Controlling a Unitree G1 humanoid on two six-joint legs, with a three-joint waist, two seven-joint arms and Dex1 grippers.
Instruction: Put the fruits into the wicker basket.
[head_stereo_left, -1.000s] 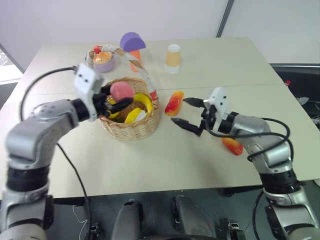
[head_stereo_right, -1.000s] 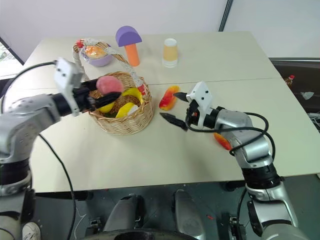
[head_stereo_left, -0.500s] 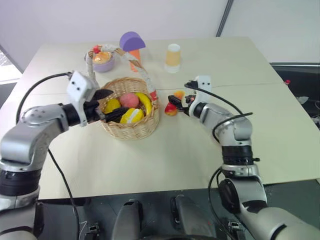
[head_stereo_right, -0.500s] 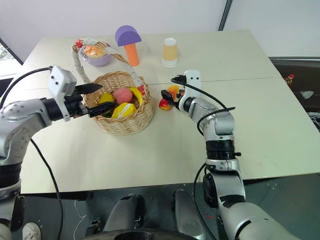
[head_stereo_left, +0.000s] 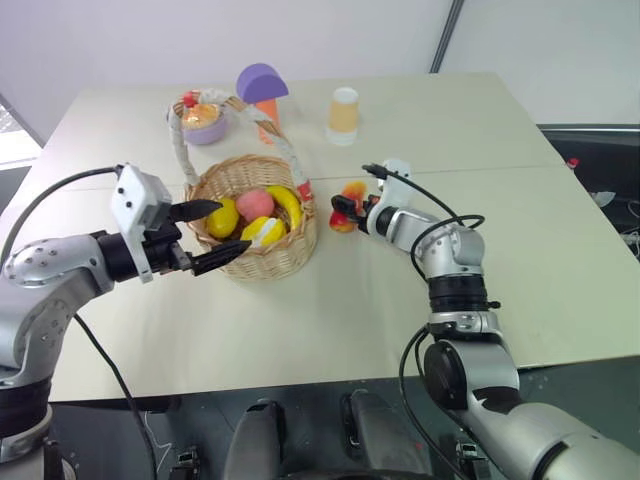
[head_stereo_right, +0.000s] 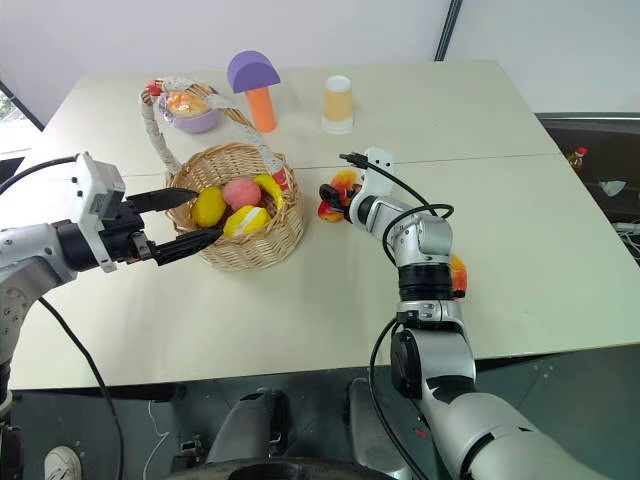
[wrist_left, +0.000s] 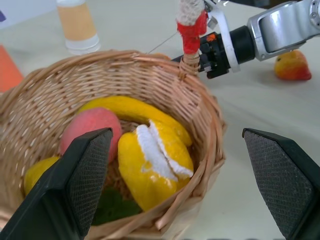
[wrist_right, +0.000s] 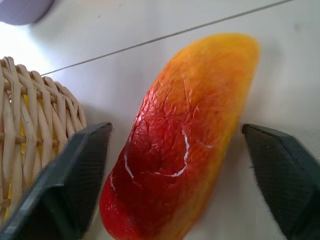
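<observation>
Right wrist view puts the elongated red-yellow fruit (wrist_right: 180, 145) squarely between my right gripper's (head_stereo_left: 345, 207) two black fingers (wrist_right: 75, 175), which stand spread on either side of it with a gap each way, not yet pinching. It lies flat on the pale tabletop (head_stereo_left: 400, 300) just beside the round tan wicker basket (head_stereo_left: 255, 255), on the side away from my left arm.

I judge it a light, hollow plastic toy with a glossy, slightly crackled skin, so stiff but likely slippery. Its sides curve, so I would take it across the thick middle, where the fingers meet the widest, flattest flanks; a grip near either tapered end could squirt it out.

Its long axis runs slantwise to the basket wall: the darker red end sits nearest the wicker, the yellow-orange end points away from it. My fingers straddle that axis crosswise, which suits the grab.

My left gripper (head_stereo_left: 205, 235) hovers at the basket's near rim, fingers spread wide and empty, over the pink peach (head_stereo_left: 256, 203), yellow banana (head_stereo_left: 290, 205) and lemon (head_stereo_left: 222, 217) already inside. Another red-orange fruit (wrist_left: 292, 65) lies well apart from the basket.
</observation>
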